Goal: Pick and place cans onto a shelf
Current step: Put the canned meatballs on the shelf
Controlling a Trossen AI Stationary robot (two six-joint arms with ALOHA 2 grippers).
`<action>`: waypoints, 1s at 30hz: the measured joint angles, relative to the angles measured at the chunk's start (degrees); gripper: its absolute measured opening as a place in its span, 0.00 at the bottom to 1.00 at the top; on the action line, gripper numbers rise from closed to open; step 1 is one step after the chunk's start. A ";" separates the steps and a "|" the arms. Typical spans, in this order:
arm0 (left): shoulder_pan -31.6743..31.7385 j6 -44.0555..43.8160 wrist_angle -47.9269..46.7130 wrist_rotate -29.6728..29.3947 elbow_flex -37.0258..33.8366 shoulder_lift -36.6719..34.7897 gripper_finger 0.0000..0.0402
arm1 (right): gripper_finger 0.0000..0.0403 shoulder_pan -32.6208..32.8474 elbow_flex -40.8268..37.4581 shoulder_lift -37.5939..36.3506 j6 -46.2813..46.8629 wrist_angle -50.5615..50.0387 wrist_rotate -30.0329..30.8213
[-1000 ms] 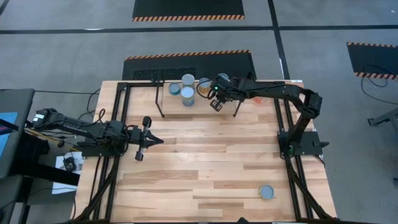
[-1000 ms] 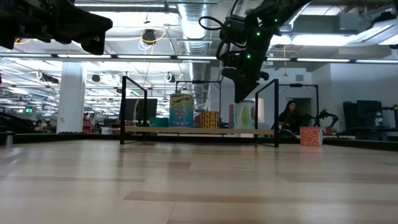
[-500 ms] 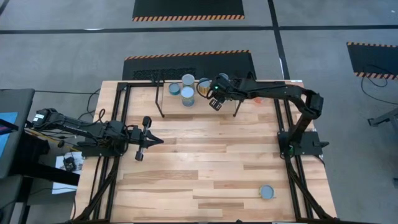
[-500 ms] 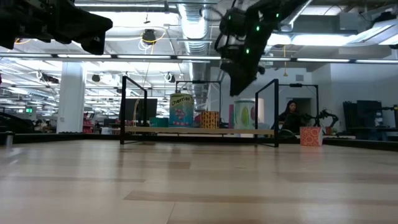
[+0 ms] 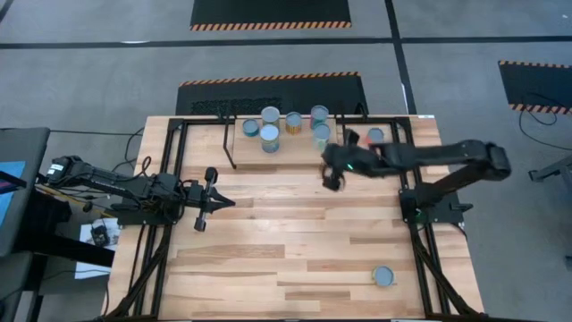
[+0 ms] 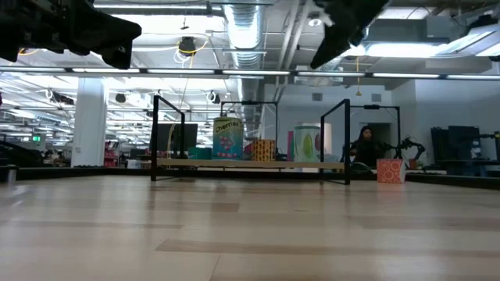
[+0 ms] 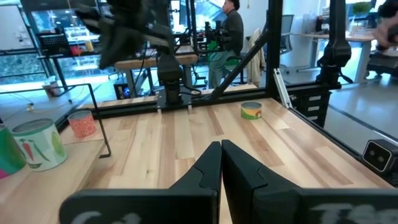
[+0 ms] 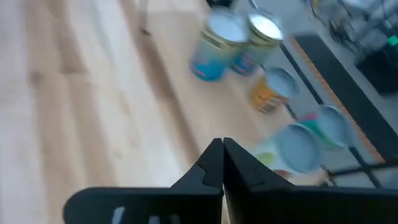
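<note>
Up at the far edge of the table (image 5: 295, 224), the shelf (image 5: 286, 139) carries the cans (image 5: 270, 139) in a loose cluster, all standing upright with their round silvery-blue tops facing the overhead camera and their long axes vertical. Six tops show clearly from above, and a further one sits beyond the shelf's right end, just beside the right arm. From table height, a blue-labelled can, an orange one and a green one stand side by side on the plank. One lone can (image 5: 384, 275) stands upright on the tabletop near the front right corner, well apart from the shelf. The right gripper (image 5: 332, 178) hangs above the table just in front of the shelf, fingers pressed together and holding nothing. The left gripper (image 5: 207, 199) waits at the table's left side, fingers likewise pressed together.
</note>
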 joint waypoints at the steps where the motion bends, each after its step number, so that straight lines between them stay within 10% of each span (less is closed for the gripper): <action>1: 0.01 -0.17 -0.01 0.00 0.00 0.00 0.00 | 0.05 1.68 -3.33 -1.63 0.05 3.92 -0.02; 8: 0.00 -0.62 0.03 0.00 0.00 0.00 0.00 | 0.02 12.52 -22.18 -7.85 2.55 27.03 -0.04; 16: 0.00 -0.27 0.05 -0.31 0.00 0.00 0.00 | 0.02 16.30 -29.74 -13.54 25.04 14.62 19.74; 23: 0.00 -0.24 0.08 -0.31 0.00 0.00 0.00 | 0.02 6.67 -31.30 -18.48 45.80 -3.60 23.17; 30: 0.00 -0.21 0.07 -0.37 0.00 0.00 0.00 | 0.01 -12.56 -31.30 -19.98 47.65 -7.54 15.34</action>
